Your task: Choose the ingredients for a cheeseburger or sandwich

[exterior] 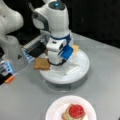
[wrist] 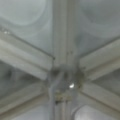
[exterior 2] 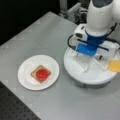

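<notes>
sandwich (exterior 2: 40, 73): bread with tomato on top, on white plate (exterior 2: 26, 80), well apart from my jaws. my gripper (exterior 2: 86, 58) hangs low over sectioned tray's (exterior 2: 75, 70) hub; jaw state cannot be told. cheese square (exterior 2: 115, 65), bread slice (exterior: 41, 63) beside it.

Both front views look steeply down at the sectioned tray (exterior: 75, 75) (exterior 2: 82, 75) from adjacent sides, sharing it and the plate (exterior: 56, 110) (exterior 2: 27, 75) beside it. The wrist view faces straight down, very near the tray's dividers (wrist: 60, 75).
</notes>
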You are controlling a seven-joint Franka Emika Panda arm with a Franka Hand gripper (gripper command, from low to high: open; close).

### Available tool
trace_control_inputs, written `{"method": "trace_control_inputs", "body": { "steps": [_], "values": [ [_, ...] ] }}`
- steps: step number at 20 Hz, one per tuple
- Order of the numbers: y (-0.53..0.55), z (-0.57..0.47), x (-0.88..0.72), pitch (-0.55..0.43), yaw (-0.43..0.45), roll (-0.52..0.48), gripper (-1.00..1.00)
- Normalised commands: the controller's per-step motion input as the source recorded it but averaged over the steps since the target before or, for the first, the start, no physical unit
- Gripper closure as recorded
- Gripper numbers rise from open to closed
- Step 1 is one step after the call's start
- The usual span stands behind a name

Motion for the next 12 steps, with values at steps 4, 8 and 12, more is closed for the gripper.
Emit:
{"method": "trace_control_inputs", "body": {
  "steps": [4, 8, 12],
  "values": [
    [0.03, -0.12, -0.26, -0.136, 0.19, -0.076, -1.0],
    [0.04, -0.11, -0.26, -0.15, 0.187, -0.08, -1.0],
    [0.04, -0.11, -0.27, -0.157, 0.181, -0.079, -1.0]
  ]
}}
